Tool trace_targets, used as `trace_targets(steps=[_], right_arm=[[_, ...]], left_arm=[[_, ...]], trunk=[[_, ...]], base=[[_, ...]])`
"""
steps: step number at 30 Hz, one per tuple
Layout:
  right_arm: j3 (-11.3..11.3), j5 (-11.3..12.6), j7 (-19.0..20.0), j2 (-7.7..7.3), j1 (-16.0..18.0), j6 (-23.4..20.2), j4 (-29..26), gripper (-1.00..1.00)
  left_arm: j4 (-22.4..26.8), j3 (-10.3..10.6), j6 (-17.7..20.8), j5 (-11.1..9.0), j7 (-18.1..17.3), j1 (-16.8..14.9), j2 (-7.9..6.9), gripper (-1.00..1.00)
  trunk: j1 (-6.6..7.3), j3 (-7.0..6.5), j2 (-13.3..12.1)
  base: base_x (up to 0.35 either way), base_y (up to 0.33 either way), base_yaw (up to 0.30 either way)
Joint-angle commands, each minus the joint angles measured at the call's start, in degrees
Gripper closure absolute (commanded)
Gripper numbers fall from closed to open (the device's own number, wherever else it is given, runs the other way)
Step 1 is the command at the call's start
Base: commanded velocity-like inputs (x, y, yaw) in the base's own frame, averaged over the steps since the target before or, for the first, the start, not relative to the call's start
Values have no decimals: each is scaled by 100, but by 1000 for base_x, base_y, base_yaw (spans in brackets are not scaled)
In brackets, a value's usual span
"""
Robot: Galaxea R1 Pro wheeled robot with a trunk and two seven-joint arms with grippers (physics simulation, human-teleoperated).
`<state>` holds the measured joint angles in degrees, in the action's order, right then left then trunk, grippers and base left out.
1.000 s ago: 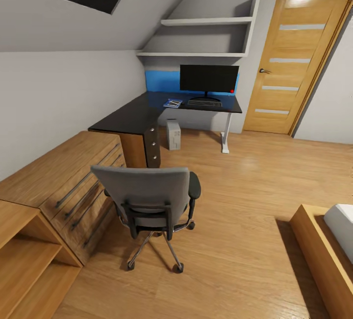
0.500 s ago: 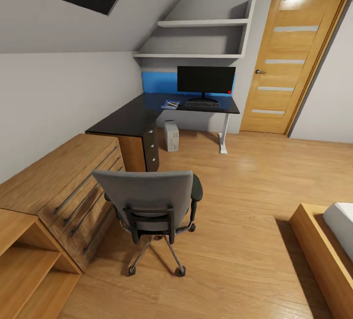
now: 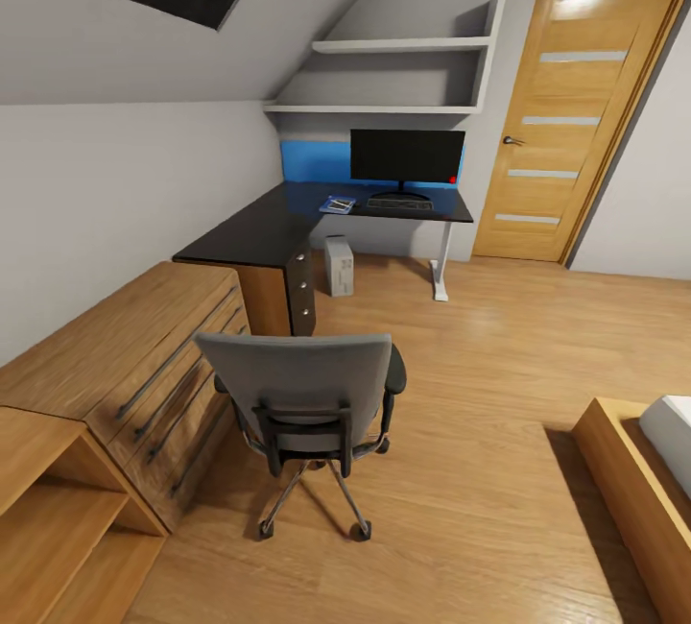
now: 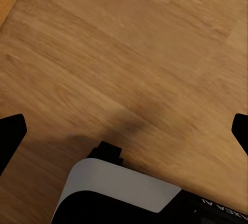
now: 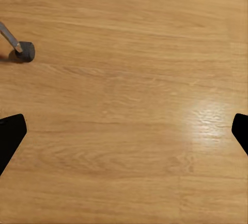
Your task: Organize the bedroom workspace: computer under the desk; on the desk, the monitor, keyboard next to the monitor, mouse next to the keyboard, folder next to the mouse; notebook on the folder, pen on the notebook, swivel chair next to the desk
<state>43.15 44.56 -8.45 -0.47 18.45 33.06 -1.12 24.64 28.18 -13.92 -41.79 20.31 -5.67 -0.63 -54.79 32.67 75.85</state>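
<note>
The swivel chair [image 3: 302, 394] stands on the floor with its grey back towards me, so its seat and the folder are hidden. One of its casters [image 5: 24, 51] shows in the right wrist view. Beyond it is the black L-shaped desk [image 3: 254, 230]. On the desk are the monitor [image 3: 407, 156], the keyboard [image 3: 399, 204] in front of it, and a small flat item that looks like the notebook [image 3: 337, 204]. The computer [image 3: 338, 265] stands under the desk. The mouse and pen are too small to make out. My left gripper [image 4: 124, 131] and right gripper [image 5: 124, 131] hang open over bare floor.
A low light-wood dresser [image 3: 144, 346] and an open shelf unit [image 3: 48, 509] line the left wall. A wooden door [image 3: 566, 125] is at the far right, and a bed frame [image 3: 633, 480] at the near right. Wall shelves [image 3: 403, 77] hang above the desk. My own base [image 4: 119, 193] shows below the left gripper.
The whole head view has shifted a little as the camera moved. The chair now looks slightly nearer. Nothing in the room has moved by itself.
</note>
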Motion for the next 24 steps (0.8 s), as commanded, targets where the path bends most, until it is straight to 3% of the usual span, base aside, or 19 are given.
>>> trace_targets(steps=[1,11,24], right_arm=[[48,3,-52,-3,0,-2,-10,-100],[39,27,-52,-21,0,-1,-11,-100],[44,19,-52,-16,0,-1,-11,-100]], left_arm=[[6,48,-24,-48,35,-4,-3,-100],[6,47,-24,-48,35,-4,10,-100],[6,47,-24,-48,35,-4,10,-100]], trunk=[[0,5,3],[0,-17,3],[0,-54,3]], base=[[0,78,0],[0,180,-203],[-17,30,-254]])
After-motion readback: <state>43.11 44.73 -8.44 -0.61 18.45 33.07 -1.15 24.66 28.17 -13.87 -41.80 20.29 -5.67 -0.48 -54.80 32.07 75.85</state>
